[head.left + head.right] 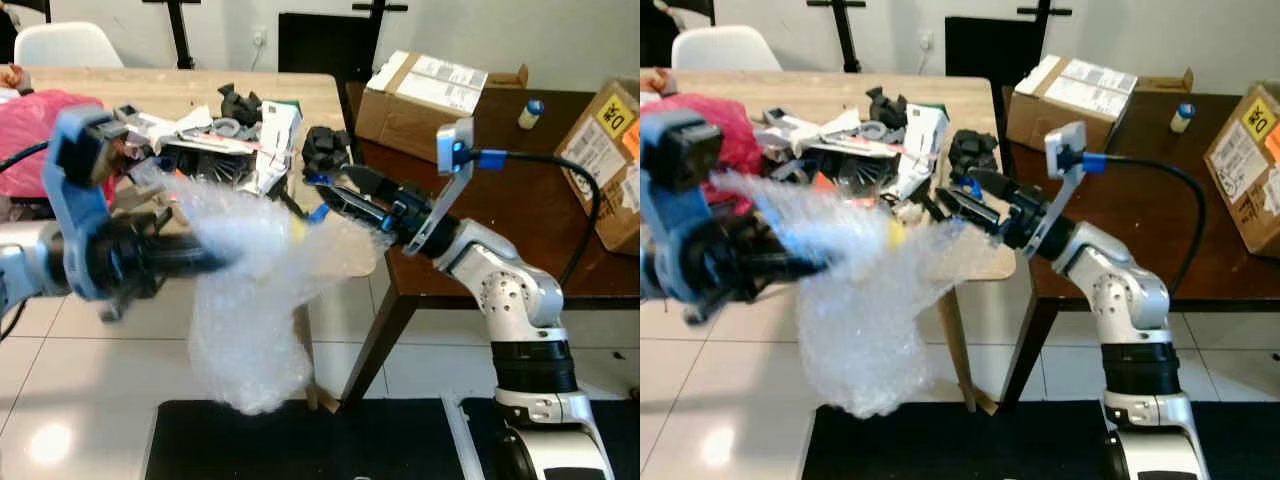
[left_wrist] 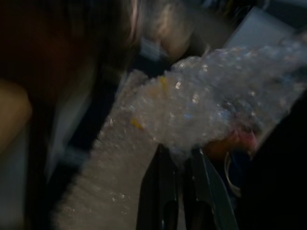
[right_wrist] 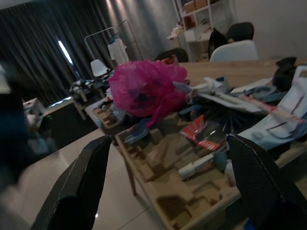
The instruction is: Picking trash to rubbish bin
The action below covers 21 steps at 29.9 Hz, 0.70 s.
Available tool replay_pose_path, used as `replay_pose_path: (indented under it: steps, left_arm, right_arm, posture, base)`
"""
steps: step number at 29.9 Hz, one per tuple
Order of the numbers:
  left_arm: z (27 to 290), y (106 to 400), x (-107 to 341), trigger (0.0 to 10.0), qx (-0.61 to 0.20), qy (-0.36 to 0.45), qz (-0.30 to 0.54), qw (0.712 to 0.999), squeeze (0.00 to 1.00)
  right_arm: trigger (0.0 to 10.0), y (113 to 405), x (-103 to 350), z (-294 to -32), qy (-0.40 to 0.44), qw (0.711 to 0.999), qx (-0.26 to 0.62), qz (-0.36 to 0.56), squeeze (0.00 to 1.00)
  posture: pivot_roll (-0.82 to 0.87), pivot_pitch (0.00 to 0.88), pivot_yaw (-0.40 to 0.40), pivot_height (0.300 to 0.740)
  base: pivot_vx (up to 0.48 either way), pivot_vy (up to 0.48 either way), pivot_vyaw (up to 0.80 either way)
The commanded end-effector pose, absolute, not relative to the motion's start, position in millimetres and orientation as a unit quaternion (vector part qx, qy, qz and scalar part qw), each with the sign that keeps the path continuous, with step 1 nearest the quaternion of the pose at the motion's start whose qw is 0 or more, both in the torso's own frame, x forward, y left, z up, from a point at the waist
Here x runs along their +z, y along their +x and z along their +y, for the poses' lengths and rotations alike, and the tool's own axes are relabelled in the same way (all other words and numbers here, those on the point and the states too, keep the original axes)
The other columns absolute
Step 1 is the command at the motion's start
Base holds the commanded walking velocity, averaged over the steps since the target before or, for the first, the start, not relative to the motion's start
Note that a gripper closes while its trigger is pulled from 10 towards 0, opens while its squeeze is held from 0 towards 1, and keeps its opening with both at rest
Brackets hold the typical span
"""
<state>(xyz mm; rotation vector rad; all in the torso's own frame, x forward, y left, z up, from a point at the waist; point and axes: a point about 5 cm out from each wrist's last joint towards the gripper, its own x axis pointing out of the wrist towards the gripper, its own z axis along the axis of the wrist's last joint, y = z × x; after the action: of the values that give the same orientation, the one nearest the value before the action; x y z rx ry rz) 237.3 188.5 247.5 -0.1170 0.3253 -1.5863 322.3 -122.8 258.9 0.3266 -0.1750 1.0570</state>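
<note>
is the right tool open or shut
Open: in the right wrist view the right tool has its two black fingers spread wide, the cluttered wooden table visible between them.

silver arms, blue wrist mounts, black pincers.

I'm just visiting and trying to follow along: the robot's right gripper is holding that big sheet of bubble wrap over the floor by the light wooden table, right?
Not quite: the left gripper holds the bubble wrap, as the left wrist view shows, fingers shut on it. The right gripper is open, holding nothing. The sheet does hang over the floor beside the light wooden table.
</note>
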Motion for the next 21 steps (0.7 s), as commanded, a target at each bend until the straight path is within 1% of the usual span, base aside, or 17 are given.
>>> replay_pose_path:
  steps: [1, 2, 3, 4, 6, 7, 8, 9, 10, 11, 12, 13, 14, 15, 16, 19, 21]
  left_arm:
    - [188.1, 234.5, 247.5, 0.0, -0.710, -0.018, 0.160, 0.686, 0.00]
    - [188.3, 233.8, 236.5, 0.0, -0.702, 0.003, 0.182, 0.689, 0.00]
    - [187.4, 234.5, 227.5, 0.0, -0.683, 0.005, 0.187, 0.706, 0.00]
    - [187.4, 234.5, 227.5, 0.0, -0.683, 0.005, 0.187, 0.706, 0.00]
    - [186.0, 236.7, 226.2, 0.0, -0.668, 0.001, 0.174, 0.723, 0.00]
    - [186.1, 244.9, 230.2, 0.0, -0.648, 0.003, 0.146, 0.748, 0.00]
    - [186.1, 244.9, 230.2, 0.0, -0.648, 0.003, 0.146, 0.748, 0.00]
    - [187.3, 248.3, 231.6, 0.0, -0.638, 0.008, 0.136, 0.758, 0.00]
    - [190.1, 253.6, 232.2, 0.0, -0.623, 0.023, 0.119, 0.773, 0.00]
    - [197.1, 260.7, 233.6, 0.0, -0.600, 0.031, 0.097, 0.794, 0.00]
    - [200.6, 263.1, 234.4, 0.0, -0.592, 0.028, 0.089, 0.801, 0.00]
    - [200.6, 263.1, 234.4, 0.0, -0.592, 0.028, 0.089, 0.801, 0.00]
    - [205.9, 266.8, 238.3, 0.0, -0.578, 0.009, 0.077, 0.812, 0.00]
    - [210.5, 268.9, 243.0, 0.0, -0.571, -0.008, 0.061, 0.819, 0.00]
    - [212.9, 269.8, 246.1, 0.0, -0.567, -0.019, 0.050, 0.822, 0.00]
    - [224.8, 272.5, 263.2, 0.0, -0.554, -0.048, 0.011, 0.831, 0.00]
    - [227.4, 272.2, 269.6, 0.0, -0.557, -0.057, -0.001, 0.829, 0.00]
  right_arm:
    - [10.0, 318.7, 257.7, -122.2, 0.159, 0.842, 0.510, -0.080, 0.00]
    - [10.0, 317.2, 256.6, -121.7, 0.159, 0.839, 0.515, -0.076, 0.00]
    - [10.0, 313.6, 253.9, -121.0, 0.159, 0.833, 0.526, -0.069, 0.00]
    - [10.0, 313.6, 253.9, -121.0, 0.159, 0.833, 0.526, -0.069, 0.00]
    - [10.0, 311.4, 252.4, -121.0, 0.159, 0.830, 0.531, -0.065, 0.00]
    - [10.0, 311.2, 252.8, -121.9, 0.157, 0.832, 0.527, -0.070, 0.00]
    - [10.0, 311.2, 252.8, -121.9, 0.157, 0.832, 0.527, -0.070, 0.00]
    - [10.0, 311.7, 252.9, -122.6, 0.155, 0.836, 0.521, -0.073, 0.00]
    - [10.0, 314.2, 252.9, -124.1, 0.151, 0.845, 0.507, -0.078, 0.00]
    - [10.0, 319.2, 252.1, -126.1, 0.141, 0.860, 0.483, -0.084, 0.00]
    - [10.0, 321.1, 251.6, -126.7, 0.137, 0.865, 0.475, -0.085, 0.00]
    - [10.0, 321.1, 251.6, -126.7, 0.137, 0.865, 0.475, -0.085, 0.00]
    - [10.0, 322.4, 251.3, -126.8, 0.138, 0.867, 0.470, -0.087, 0.86]
    - [10.0, 322.3, 251.4, -126.6, 0.143, 0.866, 0.470, -0.090, 1.00]
    - [10.0, 321.9, 251.6, -126.4, 0.148, 0.865, 0.471, -0.093, 1.00]
    - [10.0, 312.7, 256.3, -121.2, 0.180, 0.833, 0.511, -0.111, 1.00]
    - [10.0, 305.9, 256.6, -116.2, 0.180, 0.814, 0.540, -0.111, 1.00]
  posture:
    - [-0.02, 0.143, -0.025, 0.740]
    - [-0.02, 0.142, -0.024, 0.740]
    - [-0.03, 0.143, -0.022, 0.740]
    - [-0.03, 0.143, -0.022, 0.740]
    - [-0.03, 0.143, -0.022, 0.740]
    - [-0.03, 0.143, -0.022, 0.740]
    - [-0.03, 0.143, -0.022, 0.740]
    - [-0.03, 0.142, -0.022, 0.740]
    - [-0.03, 0.142, -0.022, 0.740]
    - [-0.03, 0.141, -0.020, 0.740]
    - [-0.03, 0.141, -0.020, 0.740]
    - [-0.03, 0.141, -0.020, 0.740]
    - [-0.03, 0.141, -0.020, 0.740]
    - [-0.03, 0.141, -0.021, 0.740]
    - [-0.03, 0.141, -0.021, 0.740]
    - [-0.02, 0.143, -0.026, 0.740]
    - [-0.02, 0.143, -0.026, 0.740]
  base:
    - [0.000, 0.000, 0.00]
    - [0.000, 0.000, 0.00]
    - [0.000, 0.000, 0.00]
    - [0.000, 0.000, 0.00]
    - [0.000, 0.000, 0.00]
    - [0.000, 0.000, 0.00]
    - [0.000, 0.000, 0.00]
    - [0.000, 0.000, 0.00]
    - [0.000, 0.000, 0.00]
    - [0.000, 0.000, 0.00]
    - [0.000, 0.000, 0.00]
    - [0.000, 0.000, 0.00]
    - [0.000, 0.000, 0.00]
    - [0.000, 0.000, 0.00]
    - [0.000, 0.000, 0.00]
    - [0.000, 0.000, 0.00]
    - [0.000, 0.000, 0.00]
